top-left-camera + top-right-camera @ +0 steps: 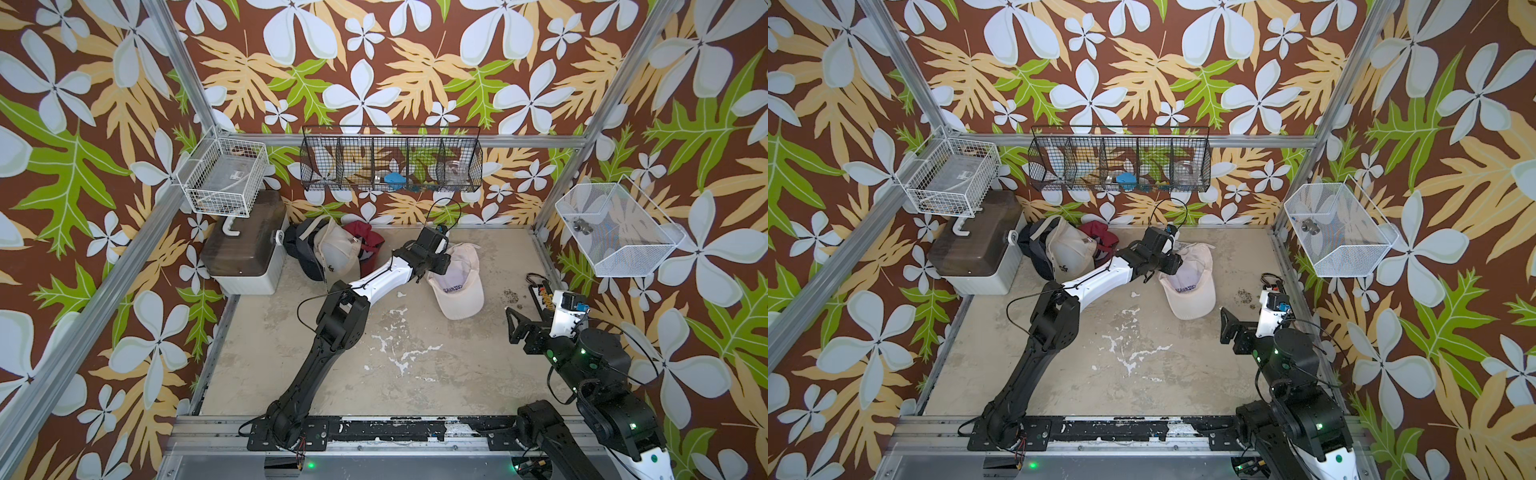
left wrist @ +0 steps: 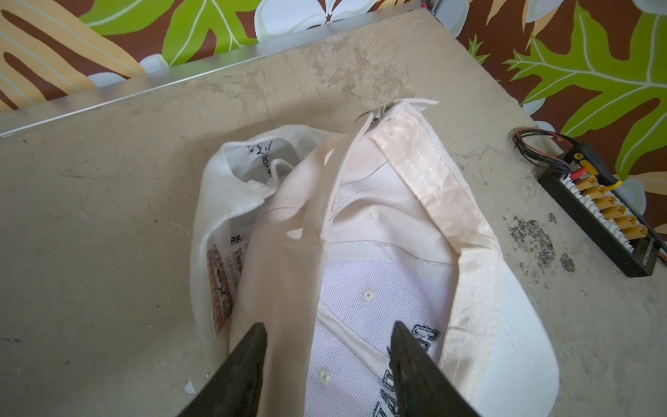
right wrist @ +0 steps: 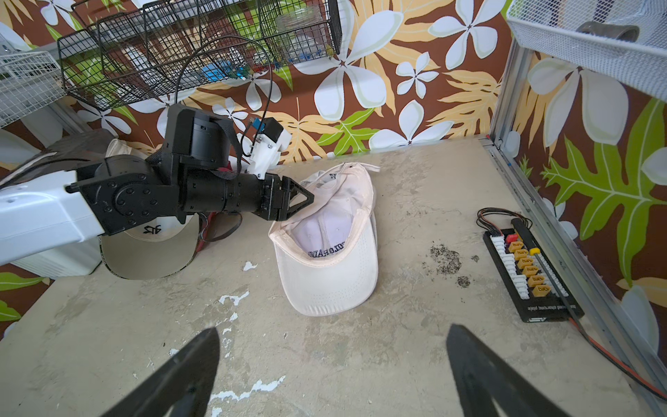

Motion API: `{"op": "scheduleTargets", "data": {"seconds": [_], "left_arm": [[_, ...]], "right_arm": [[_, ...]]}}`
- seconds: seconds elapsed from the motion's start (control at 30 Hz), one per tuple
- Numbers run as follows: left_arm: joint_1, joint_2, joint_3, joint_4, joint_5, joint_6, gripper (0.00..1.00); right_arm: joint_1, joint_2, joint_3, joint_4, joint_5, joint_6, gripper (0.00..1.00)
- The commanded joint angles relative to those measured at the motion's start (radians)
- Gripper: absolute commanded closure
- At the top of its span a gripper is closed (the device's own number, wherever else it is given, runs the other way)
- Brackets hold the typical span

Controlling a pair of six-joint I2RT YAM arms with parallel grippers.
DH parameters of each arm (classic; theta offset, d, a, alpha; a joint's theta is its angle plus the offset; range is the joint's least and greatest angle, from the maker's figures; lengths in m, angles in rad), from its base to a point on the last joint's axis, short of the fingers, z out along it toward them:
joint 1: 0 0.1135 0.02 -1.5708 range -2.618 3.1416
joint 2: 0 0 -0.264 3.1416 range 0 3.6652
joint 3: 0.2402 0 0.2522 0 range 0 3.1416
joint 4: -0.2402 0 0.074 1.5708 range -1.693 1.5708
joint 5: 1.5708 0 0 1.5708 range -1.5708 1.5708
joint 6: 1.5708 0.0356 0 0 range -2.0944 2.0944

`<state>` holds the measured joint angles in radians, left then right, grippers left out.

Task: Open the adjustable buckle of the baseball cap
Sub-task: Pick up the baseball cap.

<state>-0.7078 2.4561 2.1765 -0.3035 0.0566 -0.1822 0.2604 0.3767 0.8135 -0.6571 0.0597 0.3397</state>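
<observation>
**Left gripper (image 2: 327, 325) astride the rim of the baseball cap (image 1: 461, 291)**

Standing by the cell, I see the left arm stretched across the table (image 1: 415, 374), with its tips down at the cap's edge on the side nearest the pile of other caps (image 1: 332, 249). The jaws are partly apart. A fold of the pale inner band (image 2: 306, 231) runs up between the fingers (image 2: 411, 364), and the white lining shows in the gap beside it, so the pads are not pressed shut on the cloth.

The cap lies upside down, right of the table's middle and toward the back wall. Its hollow faces up and its brim points to the front. A small metal buckle (image 2: 375, 114) sits at the cap's rear edge, beyond the fingertips and clear of them.

The right gripper (image 3: 334, 328) hangs spread wide over bare table near the front right, well apart from the cap. The connector board (image 3: 530, 274) lies by the right-hand rail.
</observation>
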Motion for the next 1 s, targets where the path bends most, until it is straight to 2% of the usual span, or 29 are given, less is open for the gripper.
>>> {"op": "scheduleTargets", "data": {"seconds": [0.0,0.13,0.27,0.57,0.97], "left_arm": [[0.005,0.018,0.015,-0.005,-0.031,0.014,0.47],[0.011,0.03,0.016,0.003,-0.029,0.008,0.57],[0.014,0.029,0.023,0.005,-0.039,0.009,0.78],[0.014,-0.01,0.032,-0.017,-0.011,0.016,1.0],[-0.003,-0.212,-0.036,-0.036,-0.007,0.016,1.0]], "right_arm": [[0.0,-0.001,0.0,0.02,0.003,0.007,0.0],[0.0,-0.002,0.0,0.02,0.003,0.007,0.0],[0.0,-0.004,0.0,0.02,0.002,0.007,0.0],[0.0,-0.01,0.0,0.022,0.004,0.007,0.0],[0.0,-0.013,0.0,0.02,0.012,0.01,0.0]]}}
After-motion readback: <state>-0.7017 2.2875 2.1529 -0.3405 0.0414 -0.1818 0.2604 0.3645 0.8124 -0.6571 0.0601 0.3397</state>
